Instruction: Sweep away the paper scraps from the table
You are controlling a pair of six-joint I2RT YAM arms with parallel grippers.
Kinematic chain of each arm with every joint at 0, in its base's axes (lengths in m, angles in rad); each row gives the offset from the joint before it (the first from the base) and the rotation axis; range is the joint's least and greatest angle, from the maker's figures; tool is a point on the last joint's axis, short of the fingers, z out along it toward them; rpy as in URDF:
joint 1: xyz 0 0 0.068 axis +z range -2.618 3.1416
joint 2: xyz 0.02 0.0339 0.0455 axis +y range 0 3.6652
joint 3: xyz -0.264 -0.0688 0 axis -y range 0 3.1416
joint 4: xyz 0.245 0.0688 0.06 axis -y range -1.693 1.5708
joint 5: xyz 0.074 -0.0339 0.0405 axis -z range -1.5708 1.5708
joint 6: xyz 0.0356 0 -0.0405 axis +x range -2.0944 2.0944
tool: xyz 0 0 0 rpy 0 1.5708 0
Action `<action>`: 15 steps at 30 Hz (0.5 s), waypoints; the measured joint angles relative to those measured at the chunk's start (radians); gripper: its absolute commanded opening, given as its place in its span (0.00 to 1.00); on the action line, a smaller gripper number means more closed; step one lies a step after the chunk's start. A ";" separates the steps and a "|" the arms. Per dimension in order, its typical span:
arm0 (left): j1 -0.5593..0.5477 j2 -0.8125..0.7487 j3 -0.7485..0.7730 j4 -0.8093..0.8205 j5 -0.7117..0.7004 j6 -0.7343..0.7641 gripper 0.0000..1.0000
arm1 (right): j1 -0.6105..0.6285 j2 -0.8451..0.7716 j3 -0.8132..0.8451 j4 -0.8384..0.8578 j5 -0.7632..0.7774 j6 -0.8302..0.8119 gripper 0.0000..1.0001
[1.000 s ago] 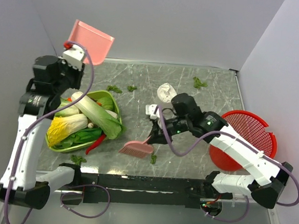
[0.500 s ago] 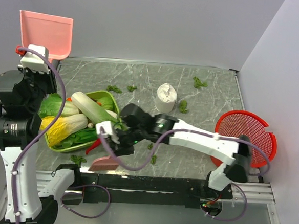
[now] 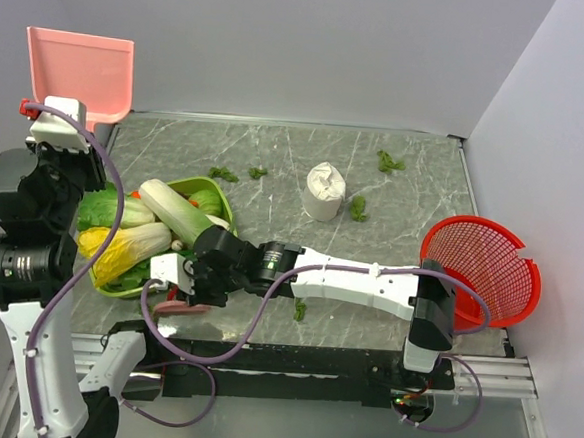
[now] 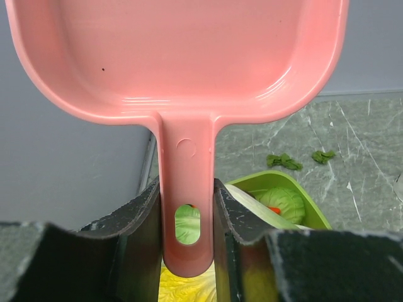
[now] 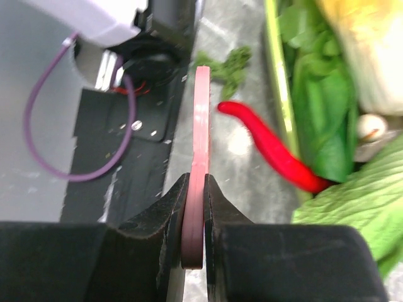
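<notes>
The left claw [image 4: 186,217] gripped the pink dustpan [image 4: 176,56], the right claw [image 5: 194,207] the pink brush [image 5: 200,119].

Up at the upper left of the top view, the left claw's fingers were clamped on the dustpan's handle, pan held high against the grey wall. Down at the lower left, the right claw pinched the brush's thin handle, just beside a red chilli [image 5: 271,154] and the green vegetable tray [image 3: 220,199]. The paper scraps [image 3: 389,163] lay scattered over the table [image 3: 413,202]: upper right corner, two above the tray, one beside the white crumpled lump [image 3: 323,191], one lower centre, one past the brush tip. A red basket [image 3: 484,263] sat at the right edge.
</notes>
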 measured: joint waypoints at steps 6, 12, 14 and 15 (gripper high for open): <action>0.035 0.035 0.000 -0.002 0.051 -0.020 0.01 | -0.001 0.010 0.000 0.077 0.016 0.013 0.00; 0.040 0.043 -0.001 -0.018 0.082 -0.025 0.01 | -0.002 0.045 -0.001 0.183 0.002 0.050 0.00; 0.044 0.042 -0.001 -0.023 0.091 -0.026 0.01 | -0.003 0.061 -0.002 0.218 -0.003 0.067 0.00; 0.045 0.041 -0.001 -0.026 0.094 -0.026 0.01 | -0.003 0.069 -0.003 0.234 -0.008 0.079 0.00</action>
